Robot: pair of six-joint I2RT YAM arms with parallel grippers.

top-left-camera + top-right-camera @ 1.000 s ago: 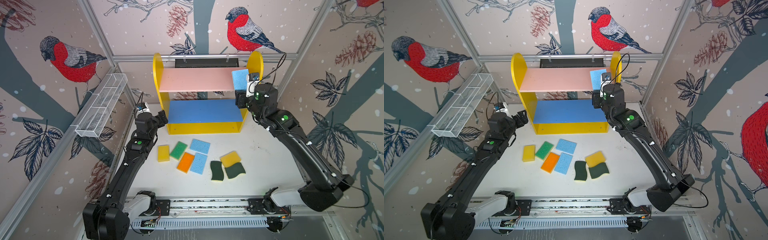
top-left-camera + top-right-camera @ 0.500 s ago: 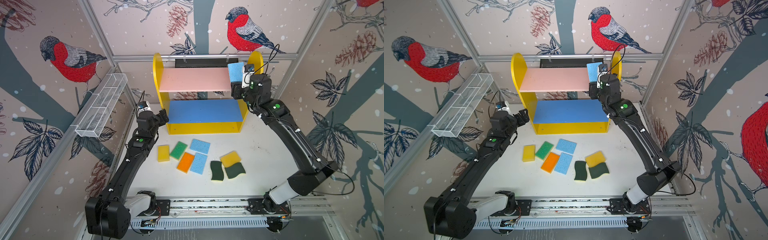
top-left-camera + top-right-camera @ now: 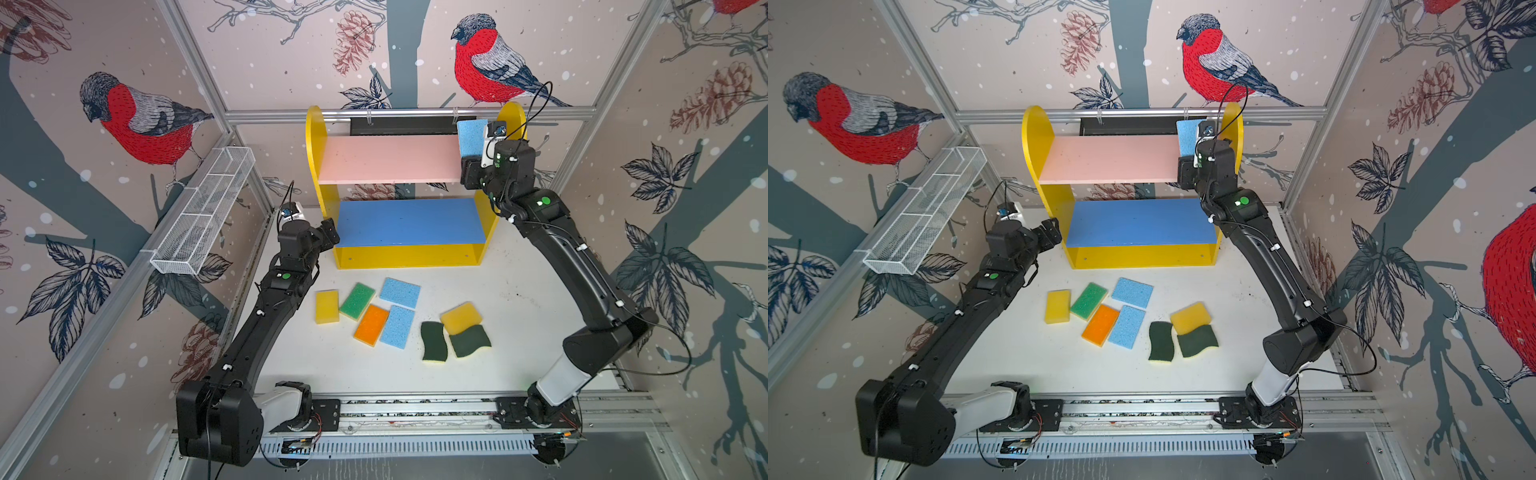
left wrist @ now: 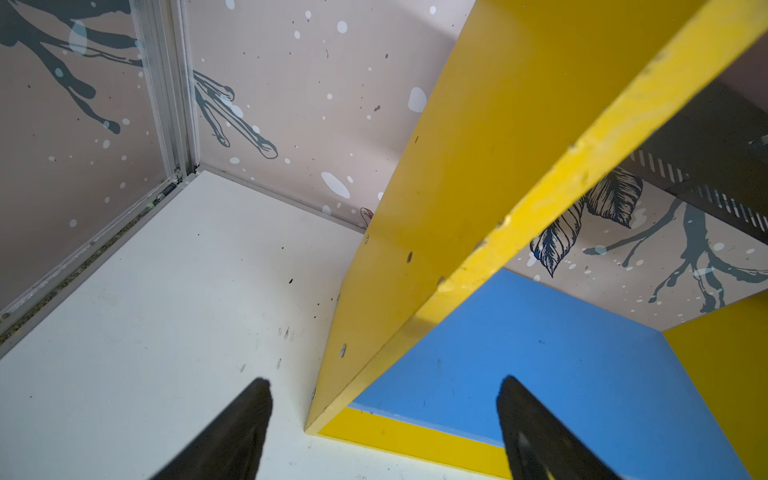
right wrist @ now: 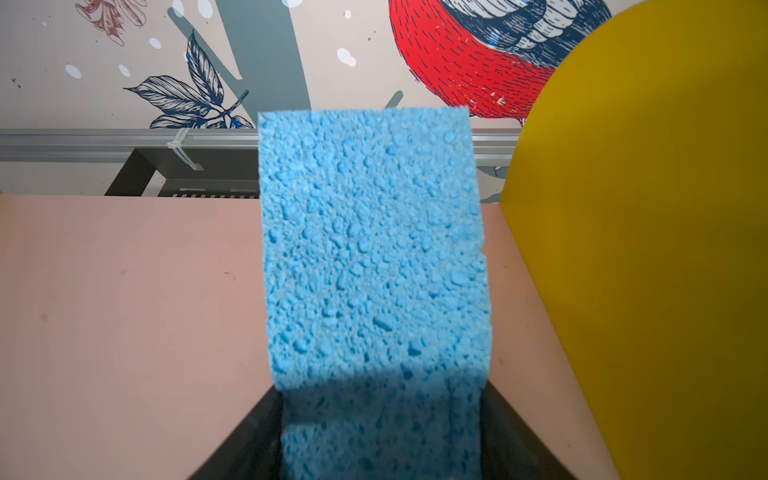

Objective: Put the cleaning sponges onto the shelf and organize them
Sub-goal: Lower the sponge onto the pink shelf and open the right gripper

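At the left, the left tool (image 4: pixel 384 380) stood wide open and empty. It hung well above the table beside the shelf (image 3: pixel 313 137), with the front edge of the yellow left side between its fingers in the left wrist view. Whether it touched that panel could not be told.

Eight cleaning sponges lay loose on the tabletop (image 3: pixel 519 299) in front of the shelf. From the left they were a yellow block (image 3: pixel 327 306), a green-topped sponge (image 3: pixel 357 295), an orange-topped sponge (image 3: pixel 372 325), two light-blue rectangles (image 3: pixel 400 292), and a cluster of two dark-green scourers (image 3: pixel 433 340) with a second yellow block (image 3: pixel 461 318) resting partly on them. The blue middle board (image 3: pixel 409 222) was bare.

At the right, the right tool (image 3: pixel 471 166) was clamped across the lower end of a third light-blue sponge (image 5: pixel 374 249). It held the sponge upright over the right end of the pink top board (image 3: pixel 386 160), just beside the yellow right side.

The step in hand looked like the first placement. The next move probably called for lowering the sponge onto the pink board, tight to that corner, and then spreading the fingers. Released while upright, the thin sponge could topple.
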